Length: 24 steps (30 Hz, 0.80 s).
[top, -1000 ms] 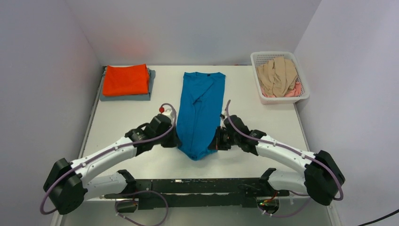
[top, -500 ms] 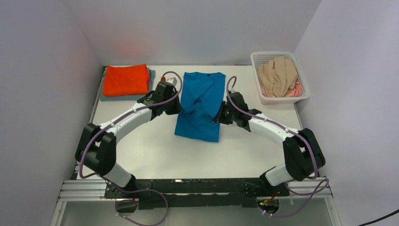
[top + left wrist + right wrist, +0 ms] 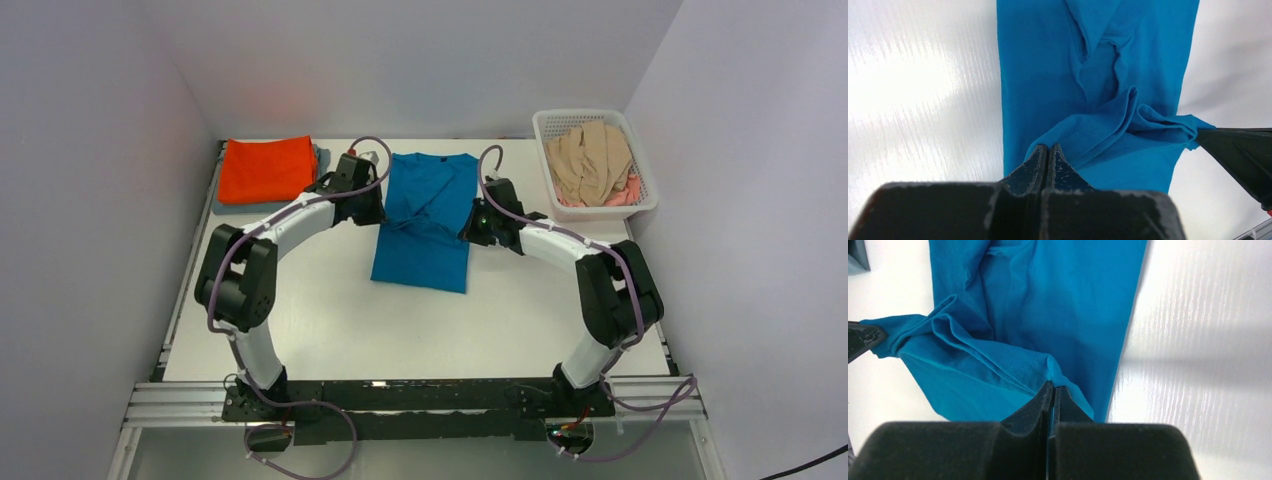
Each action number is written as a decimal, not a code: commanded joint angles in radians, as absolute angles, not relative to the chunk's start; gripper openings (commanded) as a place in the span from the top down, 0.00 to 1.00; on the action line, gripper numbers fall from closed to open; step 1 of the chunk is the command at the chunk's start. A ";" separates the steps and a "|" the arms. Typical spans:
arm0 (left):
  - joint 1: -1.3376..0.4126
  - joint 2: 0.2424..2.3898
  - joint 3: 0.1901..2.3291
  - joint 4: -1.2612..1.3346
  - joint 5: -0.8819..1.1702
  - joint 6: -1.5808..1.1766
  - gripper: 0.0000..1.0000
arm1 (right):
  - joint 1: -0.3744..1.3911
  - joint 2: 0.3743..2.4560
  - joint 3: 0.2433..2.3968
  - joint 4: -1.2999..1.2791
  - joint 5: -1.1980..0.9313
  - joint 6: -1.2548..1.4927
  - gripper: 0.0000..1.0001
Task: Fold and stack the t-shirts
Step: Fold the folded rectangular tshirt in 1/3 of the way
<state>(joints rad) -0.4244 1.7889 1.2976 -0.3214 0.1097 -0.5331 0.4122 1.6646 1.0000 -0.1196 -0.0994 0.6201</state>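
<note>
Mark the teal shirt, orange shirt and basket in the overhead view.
teal-blue t-shirt (image 3: 420, 265), top view, lower folded panel
orange t-shirt (image 3: 266, 170), top view, middle of its top face
white lattice basket (image 3: 605, 212), top view, near wall

Left arm (image 3: 290, 215): base at lower left, elbow bent at left-centre, forearm running up-right toward frame centre. Left tool (image 3: 374, 212): jaws pressed together, pinching a fold of the teal t-shirt (image 3: 425, 255) at its left edge. Right arm (image 3: 560, 243) mirrors it: base at lower right, elbow right of centre, forearm running up-left. Right tool (image 3: 471, 228): jaws clamped tight on the same shirt's right edge. Both tools sit in the upper middle of the top view, roughly level, tips pointing inward, apart. Wrist views: fingertips meet, cloth caught between.
</note>
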 commanded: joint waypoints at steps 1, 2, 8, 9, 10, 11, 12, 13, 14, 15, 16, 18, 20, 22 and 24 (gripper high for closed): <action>-0.413 1.841 1.372 -0.308 0.148 -0.492 1.00 | 0.396 1.688 1.036 -0.047 -0.065 0.603 1.00; -0.411 1.852 1.382 -0.312 0.146 -0.491 1.00 | 0.394 1.695 1.037 -0.038 -0.061 0.604 1.00; -0.399 1.902 1.413 -0.313 0.133 -0.491 0.93 | 0.384 1.764 1.070 -0.032 -0.014 0.622 0.98; -0.396 1.910 1.418 -0.311 0.138 -0.487 0.85 | 0.384 1.769 1.066 -0.021 -0.003 0.634 0.95; -0.393 1.920 1.428 -0.310 0.147 -0.473 0.73 | 0.384 1.769 1.061 -0.009 0.017 0.638 0.89; -0.387 1.929 1.445 -0.326 0.150 -0.466 0.66 | 0.385 1.772 1.056 0.020 0.030 0.643 0.81; -0.383 1.936 1.466 -0.352 0.148 -0.461 0.61 | 0.383 1.773 1.054 0.039 0.036 0.643 0.67; -0.379 1.936 1.476 -0.363 0.146 -0.456 0.52 | 0.383 1.775 1.059 0.050 0.043 0.641 0.59; -0.374 1.930 1.480 -0.366 0.147 -0.452 0.40 | 0.383 1.774 1.070 0.043 0.052 0.644 0.51; -0.370 1.916 1.478 -0.369 0.149 -0.451 0.30 | 0.382 1.771 1.082 0.029 0.061 0.642 0.45; -0.369 1.893 1.474 -0.370 0.153 -0.448 0.17 | 0.384 1.760 1.092 0.013 0.072 0.641 0.33; -0.368 1.842 1.445 -0.362 0.149 -0.446 0.01 | 0.383 1.727 1.084 0.003 0.093 0.646 0.05; -0.368 1.784 1.388 -0.344 0.150 -0.451 0.01 | 0.385 1.682 1.055 0.003 0.089 0.640 0.00; -0.368 1.727 1.310 -0.332 0.161 -0.464 0.01 | 0.385 1.646 1.025 -0.017 0.043 0.631 0.00; -0.370 1.667 1.222 -0.309 0.186 -0.494 0.01 | 0.390 1.599 0.978 -0.023 0.009 0.634 0.00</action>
